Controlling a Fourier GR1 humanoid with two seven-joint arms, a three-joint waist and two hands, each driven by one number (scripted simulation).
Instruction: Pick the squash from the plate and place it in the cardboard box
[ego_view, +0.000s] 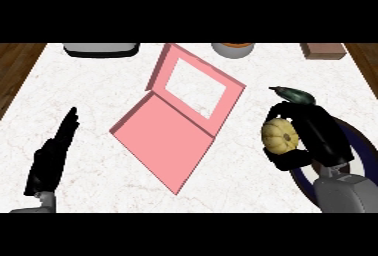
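The right hand (321, 132) is curled round the squash (280, 136), likely rigid, ribbed and slippery-skinned, so best held across its broad middle.

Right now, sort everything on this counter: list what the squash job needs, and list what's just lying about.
Job: squash, held in the right hand; dark plate at the right; open pink box at centre.

Lying about: grey appliance, round container, brown block along the far edge; left hand, resting open at the left.
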